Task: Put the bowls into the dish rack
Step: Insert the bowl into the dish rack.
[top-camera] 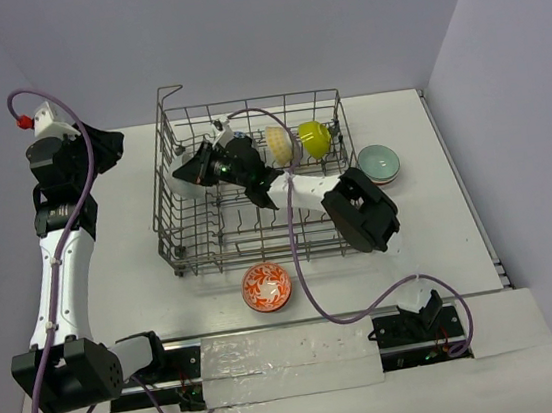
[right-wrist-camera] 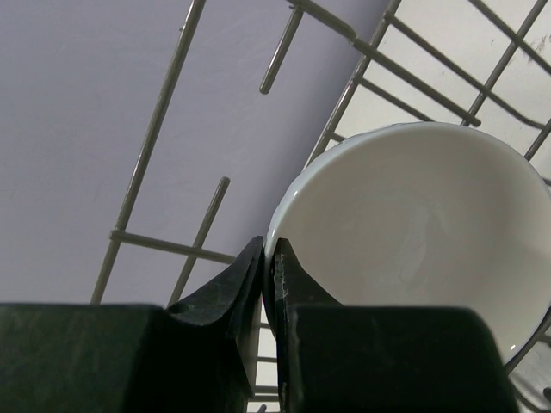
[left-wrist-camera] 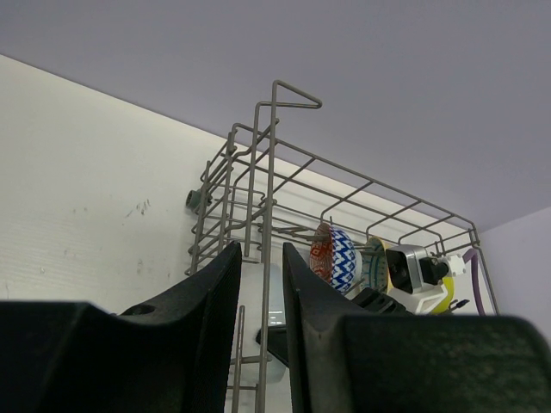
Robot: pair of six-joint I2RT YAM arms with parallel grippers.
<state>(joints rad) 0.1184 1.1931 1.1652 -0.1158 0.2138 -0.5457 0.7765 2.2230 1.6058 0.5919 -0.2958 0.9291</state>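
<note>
Right gripper (right-wrist-camera: pixel 269 258) pinches the rim of a white bowl (right-wrist-camera: pixel 413 232) inside the dish rack (top-camera: pixel 164 180), left part. Left gripper (left-wrist-camera: pixel 261 258), left of the rack, fingers slightly parted, empty. Red-white bowl (top-camera: pixel 266 287) outside, near side.

Soft, even overhead light fills every view, with faint shadows under the dish rack (top-camera: pixel 263 260) on the worktop (top-camera: pixel 142 263). Both wrist views blur the gripper fingers (left-wrist-camera: pixel 211 318) (right-wrist-camera: pixel 232 292) along the bottom; the white bowl (right-wrist-camera: pixel 422 232) shows mild sheen.
</note>
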